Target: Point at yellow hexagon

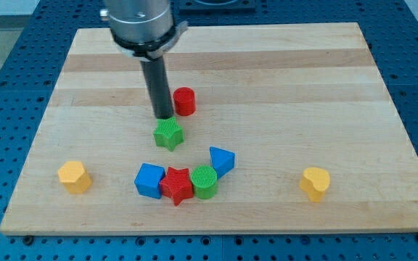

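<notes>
The yellow hexagon [74, 177] lies near the view's bottom left of the wooden board [281, 80]. My tip [164, 117] is the end of the dark rod in the upper middle of the view, well up and to the right of the hexagon. The tip sits just above the green star [168, 134] and just left of the red cylinder [185, 101]. A yellow heart [315, 183] lies at the view's bottom right.
A cluster lies at the bottom middle: a blue cube [149, 180], a red star [177, 185], a green cylinder [204, 181] and a blue triangle [221, 160]. The board rests on a blue perforated table [6, 109].
</notes>
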You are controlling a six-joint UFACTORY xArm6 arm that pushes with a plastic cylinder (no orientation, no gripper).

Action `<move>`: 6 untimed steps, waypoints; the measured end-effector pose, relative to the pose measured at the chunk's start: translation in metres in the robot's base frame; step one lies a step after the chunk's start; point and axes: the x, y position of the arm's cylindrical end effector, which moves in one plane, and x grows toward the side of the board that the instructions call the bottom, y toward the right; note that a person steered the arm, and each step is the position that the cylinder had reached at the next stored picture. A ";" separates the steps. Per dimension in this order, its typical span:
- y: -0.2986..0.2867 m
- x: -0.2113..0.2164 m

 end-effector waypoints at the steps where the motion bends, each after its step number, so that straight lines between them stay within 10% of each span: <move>1: 0.005 -0.002; 3: -0.121 -0.005; 6: -0.092 0.075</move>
